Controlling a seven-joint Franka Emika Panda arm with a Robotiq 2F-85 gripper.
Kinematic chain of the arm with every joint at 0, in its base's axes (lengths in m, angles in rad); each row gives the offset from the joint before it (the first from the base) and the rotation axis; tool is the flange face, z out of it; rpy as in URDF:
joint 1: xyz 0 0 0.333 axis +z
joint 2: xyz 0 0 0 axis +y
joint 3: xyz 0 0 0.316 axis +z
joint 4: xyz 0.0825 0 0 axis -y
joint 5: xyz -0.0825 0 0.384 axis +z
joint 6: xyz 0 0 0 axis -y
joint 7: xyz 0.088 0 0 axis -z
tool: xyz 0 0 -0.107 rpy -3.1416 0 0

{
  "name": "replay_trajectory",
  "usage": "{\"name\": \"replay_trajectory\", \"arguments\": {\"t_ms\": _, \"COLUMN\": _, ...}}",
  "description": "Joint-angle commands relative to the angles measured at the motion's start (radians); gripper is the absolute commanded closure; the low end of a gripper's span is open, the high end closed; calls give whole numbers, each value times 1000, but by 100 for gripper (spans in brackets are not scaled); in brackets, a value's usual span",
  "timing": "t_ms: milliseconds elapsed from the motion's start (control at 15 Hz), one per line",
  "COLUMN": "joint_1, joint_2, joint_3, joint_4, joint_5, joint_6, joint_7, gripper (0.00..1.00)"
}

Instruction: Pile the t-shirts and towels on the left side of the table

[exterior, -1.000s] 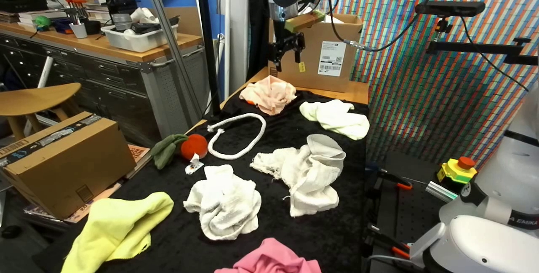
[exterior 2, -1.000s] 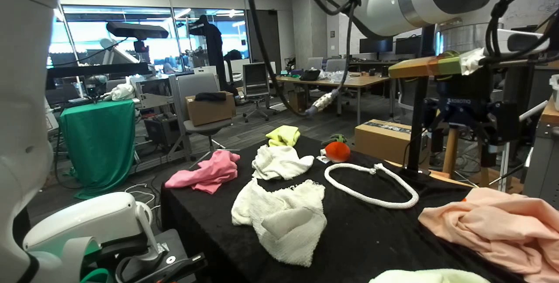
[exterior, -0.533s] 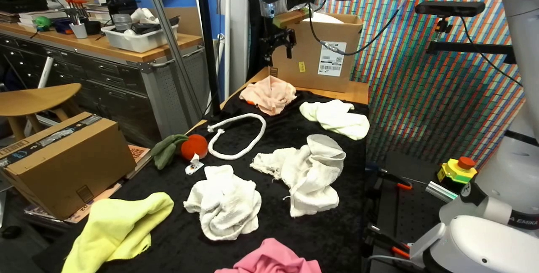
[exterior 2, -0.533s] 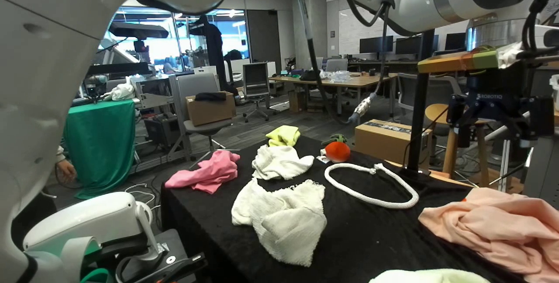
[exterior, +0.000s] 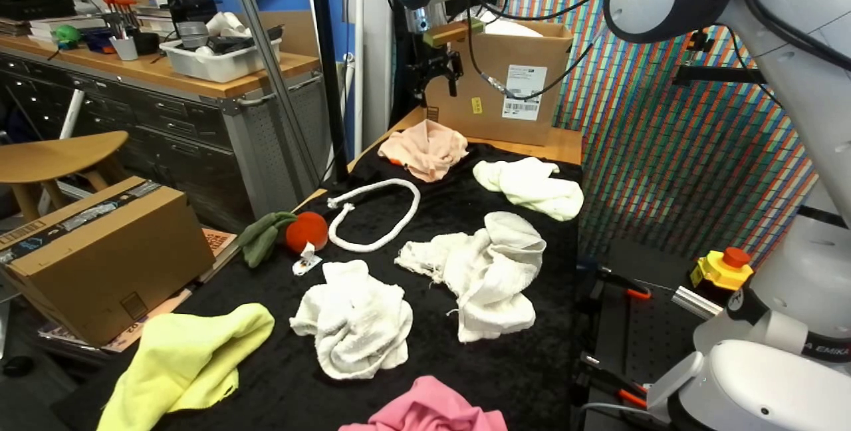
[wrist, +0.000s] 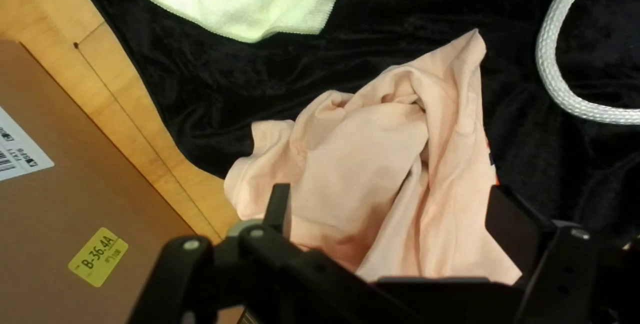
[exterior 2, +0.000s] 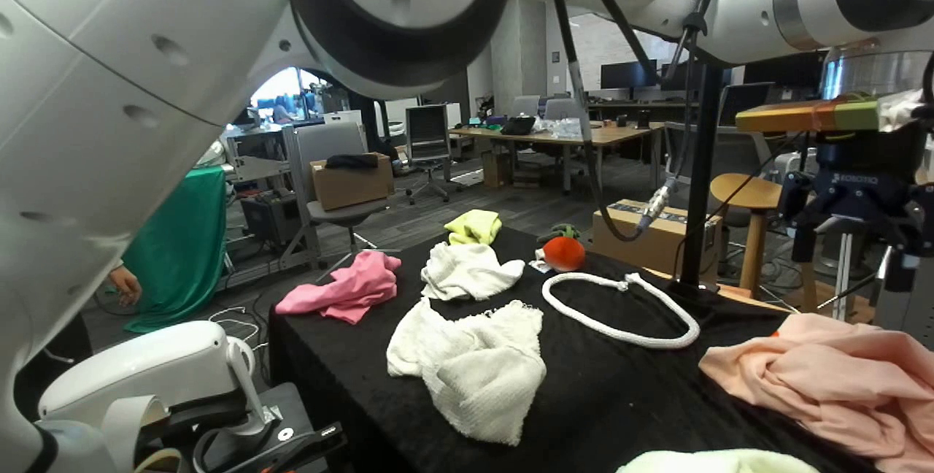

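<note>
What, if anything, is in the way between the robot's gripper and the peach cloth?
Nothing visible is. In the wrist view, the open gripper hangs above the peach cloth with no other object between them. The tall cardboard box stands close by to one side, seemingly clear of a straight move down.

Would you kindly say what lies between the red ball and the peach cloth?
A white cord loop lies between the red ball and peach cloth in both exterior views.

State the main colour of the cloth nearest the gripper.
Pale peach. The cloth shows best in the wrist view.
</note>
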Motion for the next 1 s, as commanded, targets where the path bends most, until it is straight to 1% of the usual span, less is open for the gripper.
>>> {"name": "replay_trajectory", "arguments": {"t_ms": 0, "joint_1": -39, "joint_2": 130, "joint_3": 0, "joint_4": 212, "joint_5": 31, "joint_6": -97, "joint_7": -23, "gripper": 0}}
{"name": "replay_trajectory", "arguments": {"t_ms": 400, "joint_1": -75, "joint_2": 195, "joint_3": 10, "joint_4": 286, "joint_5": 58, "joint_6": -166, "joint_7": -15, "gripper": 0}}
{"name": "replay_trajectory", "arguments": {"t_ms": 933, "joint_1": -68, "joint_2": 135, "joint_3": 37, "joint_4": 179, "joint_5": 59, "joint_6": -186, "joint_7": -2, "gripper": 0}}
